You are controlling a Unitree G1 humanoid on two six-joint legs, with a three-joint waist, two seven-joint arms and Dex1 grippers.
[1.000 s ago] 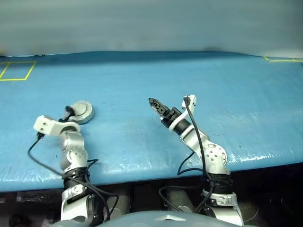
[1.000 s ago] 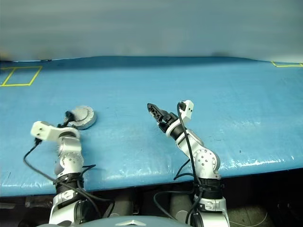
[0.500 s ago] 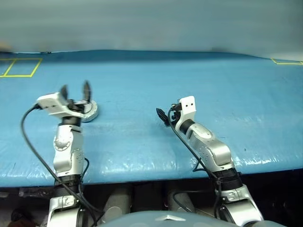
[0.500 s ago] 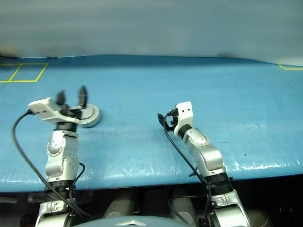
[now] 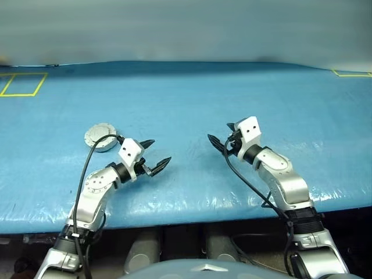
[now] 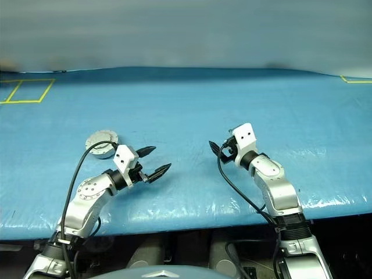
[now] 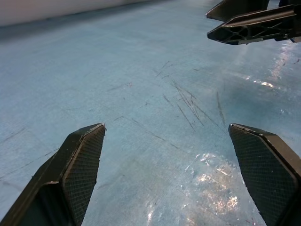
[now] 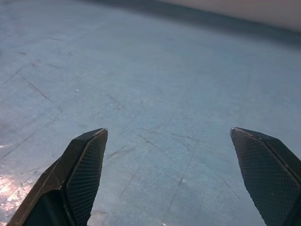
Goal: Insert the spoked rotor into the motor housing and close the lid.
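Observation:
The motor housing (image 5: 100,137) is a short round silver cylinder on the blue table, left of centre. The lid (image 6: 102,140) lies flat across its top as a grey disc. The spoked rotor is hidden. My left gripper (image 5: 160,150) hovers just over the table to the right of the housing and apart from it, pointing right, open and empty. Further right, my right gripper (image 5: 219,131) points left toward it, also open and empty. In the left wrist view, the right gripper's fingers (image 7: 254,23) show beyond my left gripper (image 7: 167,126).
The blue table (image 5: 192,99) is covered in a glossy sheet with scratches and glare spots. Yellow tape squares mark its far left corner (image 5: 22,84) and far right corner (image 5: 351,73). The front edge (image 5: 186,212) runs just below both arms.
My left gripper has left the housing, swinging right and rolling over to point right. The right gripper has shifted right and rolled. The housing stays in place.

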